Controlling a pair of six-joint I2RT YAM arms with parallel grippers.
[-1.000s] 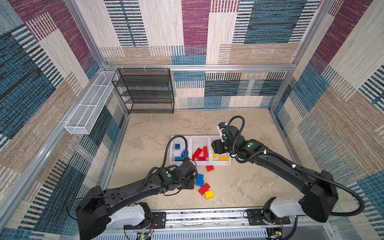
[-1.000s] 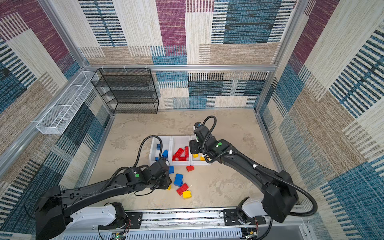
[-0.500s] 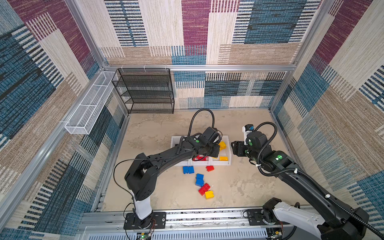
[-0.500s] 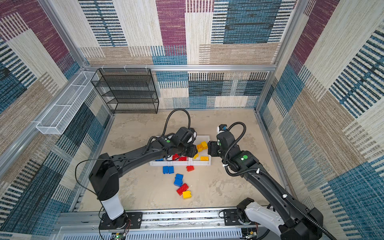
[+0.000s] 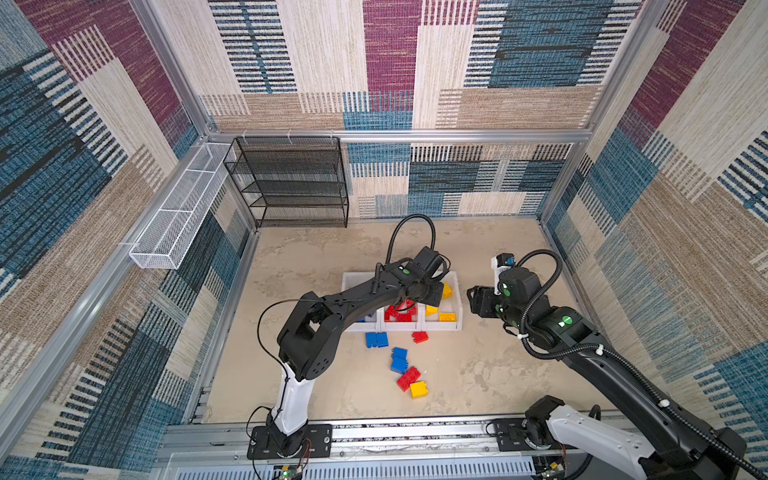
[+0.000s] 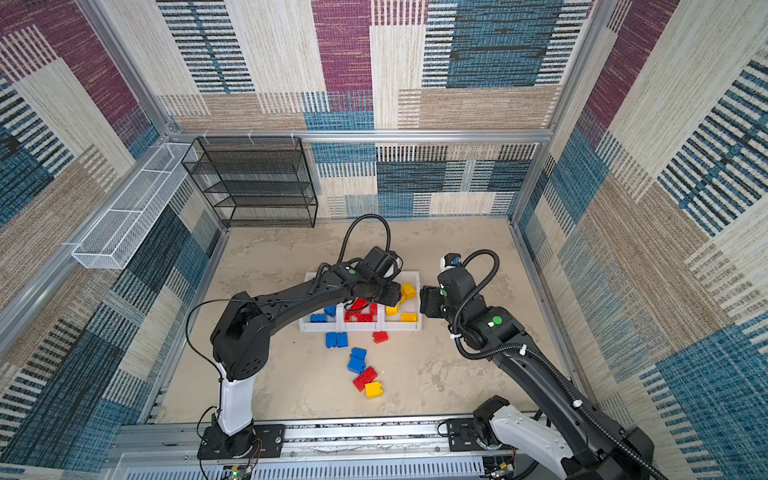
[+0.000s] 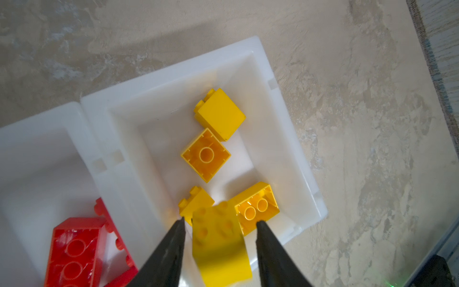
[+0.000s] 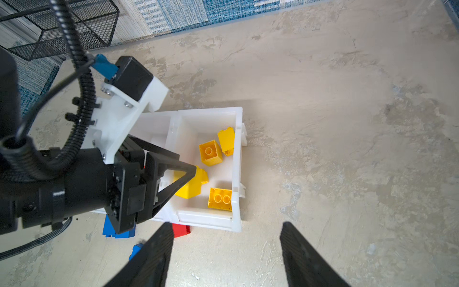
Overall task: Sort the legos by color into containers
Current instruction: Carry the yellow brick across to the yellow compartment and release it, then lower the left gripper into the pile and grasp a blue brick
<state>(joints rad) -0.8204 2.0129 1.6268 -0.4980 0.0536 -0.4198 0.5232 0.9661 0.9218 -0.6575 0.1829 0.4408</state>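
We see the left arm (image 5: 353, 297) covering much of the containers (image 5: 401, 326) at frame centre in both top views; the leftmost bin's blue legos (image 6: 319, 318) barely show. Middle bin: red legos (image 6: 360, 311). Rightmost bin (image 7: 285, 119): four yellow legos (image 7: 205, 155), plus a blurred yellow lego (image 7: 219, 243) between the left gripper (image 7: 220, 221) jaws, which stand apart, gaps both sides. Right gripper (image 8: 227, 224) jaws apart, empty, just right of the bins. Loose legos (image 5: 399, 361) lie on the table (image 5: 311, 270) below the bins, blue, red, one yellow; studs too small for us to read.
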